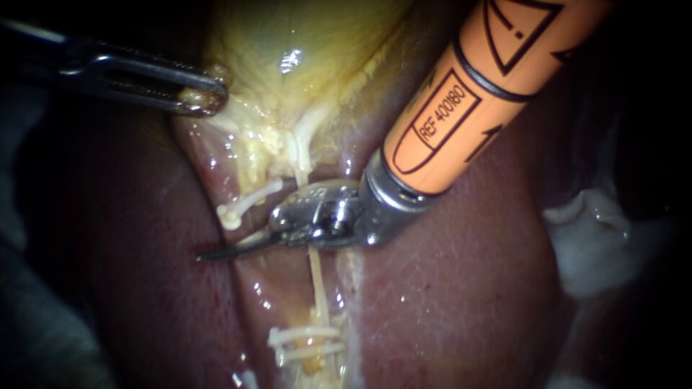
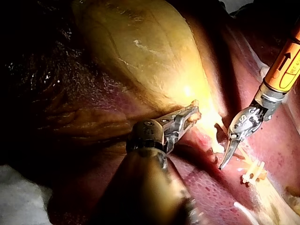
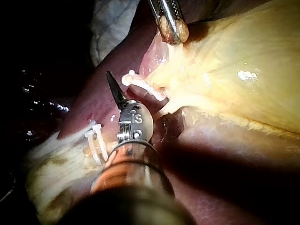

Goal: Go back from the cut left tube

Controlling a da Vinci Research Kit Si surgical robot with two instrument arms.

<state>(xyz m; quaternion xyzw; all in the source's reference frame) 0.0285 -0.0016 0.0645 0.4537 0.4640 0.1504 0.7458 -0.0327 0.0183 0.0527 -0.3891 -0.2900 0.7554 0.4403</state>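
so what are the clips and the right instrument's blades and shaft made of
The clips are off-white, smooth and slightly glossy: they look like plastic, not metal. The right instrument has thin dark blades and a shiny silvery hinge: likely steel. Its shaft is smooth orange with black print: probably a plastic cover or coating, unclear which.

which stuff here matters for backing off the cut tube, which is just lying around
In the job: orange-shafted right instrument; pale cut tube stump with white clip.
Just there: white gauze wad; dark red liver; steel left instrument gripping yellow gallbladder.
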